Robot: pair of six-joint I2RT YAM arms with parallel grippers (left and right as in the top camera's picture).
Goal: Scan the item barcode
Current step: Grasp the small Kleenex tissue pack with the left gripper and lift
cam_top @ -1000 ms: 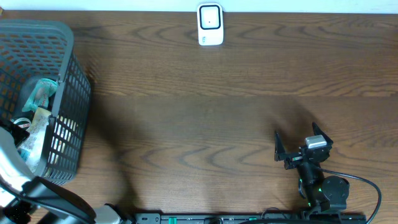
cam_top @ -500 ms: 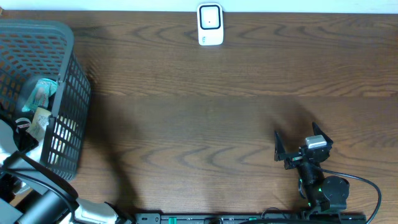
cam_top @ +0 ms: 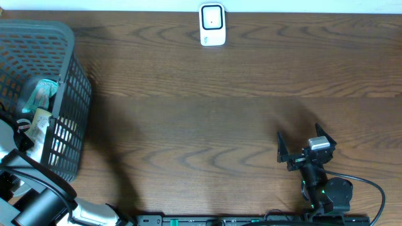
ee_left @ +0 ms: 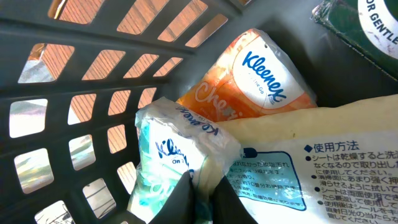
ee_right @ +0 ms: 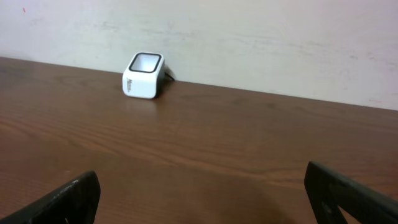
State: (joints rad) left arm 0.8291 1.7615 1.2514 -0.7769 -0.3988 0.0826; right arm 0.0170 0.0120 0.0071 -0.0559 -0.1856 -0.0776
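left gripper [ee_left: 202, 204] pinching tissue pack [ee_left: 166, 152], right gripper [ee_right: 205, 190] spread

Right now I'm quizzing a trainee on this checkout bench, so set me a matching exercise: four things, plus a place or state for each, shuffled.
1 scanner
2 teal tissue pack
3 orange tissue pack
4 right gripper

A open above the table
B pinched by the left gripper
C lying loose in the basket
D at the table's far edge

Pairs: 1-D, 2-B, 3-C, 4-A.
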